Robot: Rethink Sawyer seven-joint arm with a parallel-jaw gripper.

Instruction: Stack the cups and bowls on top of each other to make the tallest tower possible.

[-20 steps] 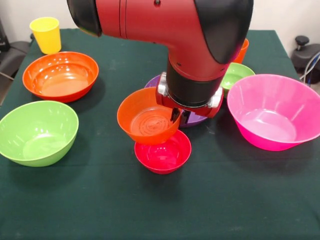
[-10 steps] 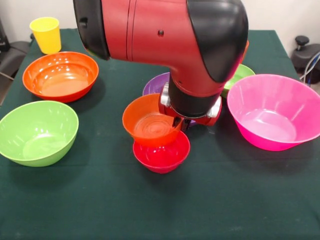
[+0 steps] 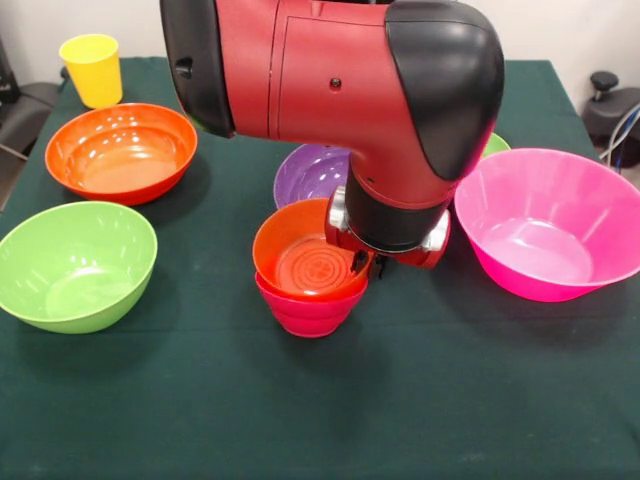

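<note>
The small orange bowl [image 3: 305,260] sits nested in the small red-magenta bowl [image 3: 305,312] at the middle of the table; together they make a low tower. My gripper [image 3: 362,264] comes down under the red arm at the orange bowl's right rim, one dark finger inside the rim, shut on it. The yellow cup [image 3: 92,68] stands at the far left corner. The purple and orange cups are hidden behind the arm.
The purple bowl [image 3: 310,175] lies just behind the tower. The huge pink bowl [image 3: 545,225] is to the right, the lime green bowl [image 3: 75,265] and large orange bowl [image 3: 120,150] to the left. A sliver of the small green bowl [image 3: 495,145] shows behind the arm.
My gripper has carried the small orange bowl down and slightly right, from tilted above the red-magenta bowl to inside it, still tilted.
</note>
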